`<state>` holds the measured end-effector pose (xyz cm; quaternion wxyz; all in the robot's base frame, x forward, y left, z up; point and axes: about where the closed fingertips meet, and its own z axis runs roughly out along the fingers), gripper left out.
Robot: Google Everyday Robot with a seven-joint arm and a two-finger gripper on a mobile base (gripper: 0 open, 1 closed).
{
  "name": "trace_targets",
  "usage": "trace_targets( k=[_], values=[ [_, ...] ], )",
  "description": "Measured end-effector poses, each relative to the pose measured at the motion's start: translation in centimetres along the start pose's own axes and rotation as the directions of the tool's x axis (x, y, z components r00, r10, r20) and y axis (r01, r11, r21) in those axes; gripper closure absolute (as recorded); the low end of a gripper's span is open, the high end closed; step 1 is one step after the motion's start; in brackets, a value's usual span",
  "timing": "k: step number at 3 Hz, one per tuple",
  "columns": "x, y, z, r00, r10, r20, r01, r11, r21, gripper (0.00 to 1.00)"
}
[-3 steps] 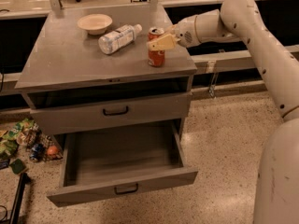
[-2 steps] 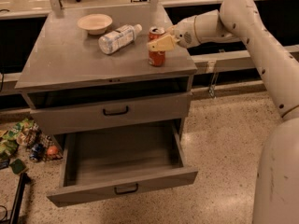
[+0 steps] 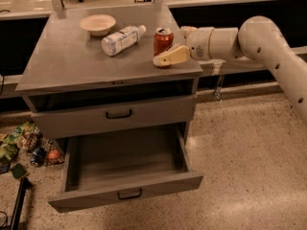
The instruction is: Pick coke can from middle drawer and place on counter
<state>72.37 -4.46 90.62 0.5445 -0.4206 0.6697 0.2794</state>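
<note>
The coke can, red-orange with a silver top, stands upright on the counter near its right edge. My gripper reaches in from the right and is open. One cream finger lies low in front of the can. The other finger shows behind the can at its right. The can sits between or just left of the jaws. The middle drawer is pulled out below, and its long grey tray holds nothing.
A clear plastic bottle lies on the counter left of the can, with a pale bowl behind it. A taller shut drawer front sits above the open drawer. Snack bags and clutter lie on the floor at the left.
The can still stands in about the same place on the counter. The front finger, which lay across the can, has come off it and sits lower; the jaws have opened.
</note>
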Motion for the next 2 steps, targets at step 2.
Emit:
trace_targets(
  k=[2],
  values=[
    [-0.28, 1.75, -2.91, 0.997, -0.025, 0.075, 0.016, 0.9924, 0.122, 0.00]
  ],
)
